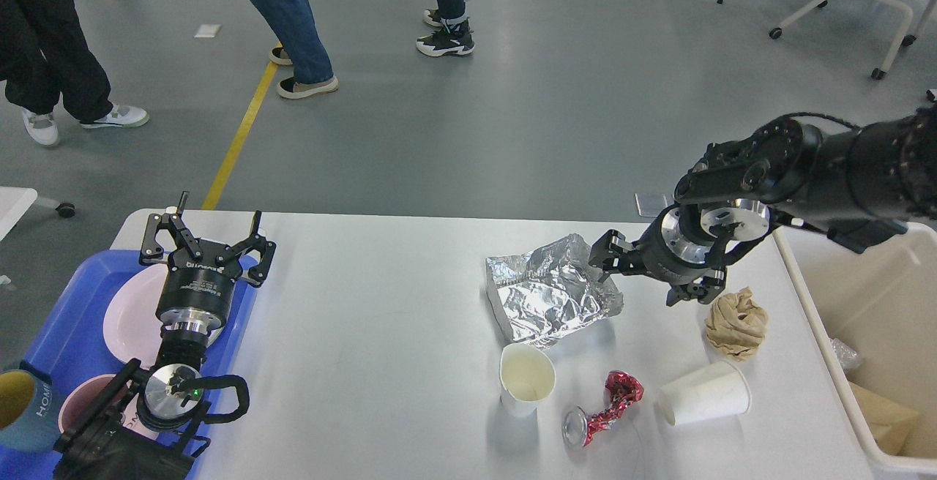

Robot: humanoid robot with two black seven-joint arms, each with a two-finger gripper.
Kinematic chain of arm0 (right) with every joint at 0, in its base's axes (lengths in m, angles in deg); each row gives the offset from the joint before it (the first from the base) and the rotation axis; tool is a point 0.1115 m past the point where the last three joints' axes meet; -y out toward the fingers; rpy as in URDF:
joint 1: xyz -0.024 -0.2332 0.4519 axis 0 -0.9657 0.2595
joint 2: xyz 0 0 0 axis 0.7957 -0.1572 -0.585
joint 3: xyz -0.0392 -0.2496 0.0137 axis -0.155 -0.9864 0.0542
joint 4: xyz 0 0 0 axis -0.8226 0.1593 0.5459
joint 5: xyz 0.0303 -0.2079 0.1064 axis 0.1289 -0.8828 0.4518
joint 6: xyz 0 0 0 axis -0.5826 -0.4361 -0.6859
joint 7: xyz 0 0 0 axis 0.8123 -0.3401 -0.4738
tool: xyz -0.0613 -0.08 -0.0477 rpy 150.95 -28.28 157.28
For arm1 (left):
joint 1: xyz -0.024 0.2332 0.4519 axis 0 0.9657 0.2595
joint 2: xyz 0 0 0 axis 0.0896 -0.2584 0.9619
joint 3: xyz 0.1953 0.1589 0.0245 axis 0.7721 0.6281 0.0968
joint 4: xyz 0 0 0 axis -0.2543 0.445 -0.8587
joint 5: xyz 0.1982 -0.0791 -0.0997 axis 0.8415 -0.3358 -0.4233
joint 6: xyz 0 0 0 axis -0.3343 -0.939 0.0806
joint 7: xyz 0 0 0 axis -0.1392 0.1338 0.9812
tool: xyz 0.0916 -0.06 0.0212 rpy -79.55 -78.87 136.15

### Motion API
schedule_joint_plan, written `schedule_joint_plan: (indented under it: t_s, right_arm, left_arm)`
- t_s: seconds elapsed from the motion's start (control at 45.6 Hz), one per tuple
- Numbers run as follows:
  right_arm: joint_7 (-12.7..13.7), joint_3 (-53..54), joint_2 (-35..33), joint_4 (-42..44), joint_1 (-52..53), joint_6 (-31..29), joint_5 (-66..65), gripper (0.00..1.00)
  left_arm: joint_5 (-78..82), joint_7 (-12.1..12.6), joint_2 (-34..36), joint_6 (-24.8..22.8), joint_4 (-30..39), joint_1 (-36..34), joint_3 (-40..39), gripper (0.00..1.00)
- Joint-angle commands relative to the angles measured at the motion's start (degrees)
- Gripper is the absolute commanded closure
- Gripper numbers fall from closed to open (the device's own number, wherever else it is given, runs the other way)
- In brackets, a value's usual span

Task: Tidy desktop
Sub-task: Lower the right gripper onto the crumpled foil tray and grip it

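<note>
Five light scraps on surface (381, 334): foil bag (549, 297), crushable, take by far right corner; right claw (618, 264) there, spread unclear; left claw (208, 235) wide.

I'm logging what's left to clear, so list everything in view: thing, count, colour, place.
desktop: 1, white, centre
foil bag: 1, silver, desktop mid-right
paper cups: 2, white; upright, on its side
crushed can: 1, red, between the cups
paper wad: 1, tan, near bin
bin: 1, cream, right edge
tray: 1, blue, left edge
plate: 1, pink, in tray
mug: 1, teal, tray corner
left gripper: open, above tray
right gripper: open, beside foil bag
</note>
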Motion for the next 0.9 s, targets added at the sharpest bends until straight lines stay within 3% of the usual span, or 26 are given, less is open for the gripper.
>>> schedule_joint_plan:
  t_s: [0.0,0.351,0.724,0.833,0.877]
  right_arm:
    - [-0.1,0.3,0.8,7.3,-7.3,-0.1,10.6,0.0]
    - [-0.1,9.9,5.0,19.4,-21.2,2.5,13.5,0.0]
    - [-0.1,11.6,9.2,29.8,-29.5,6.2,13.1,0.0]
    - [-0.1,13.1,9.9,32.9,-31.6,6.6,13.0,0.04]
    - [-0.1,13.4,9.9,33.2,-31.8,6.8,13.0,0.1]
  left_arm:
    - [0.0,0.0,0.0,0.0,0.0,0.0,0.0,0.04]
    - [-0.1,0.0,0.0,0.0,0.0,0.0,0.0,0.04]
    - [0.0,0.0,0.0,0.0,0.0,0.0,0.0,0.04]
    - [-0.1,0.0,0.0,0.0,0.0,0.0,0.0,0.04]
    - [0.0,0.0,0.0,0.0,0.0,0.0,0.0,0.04]
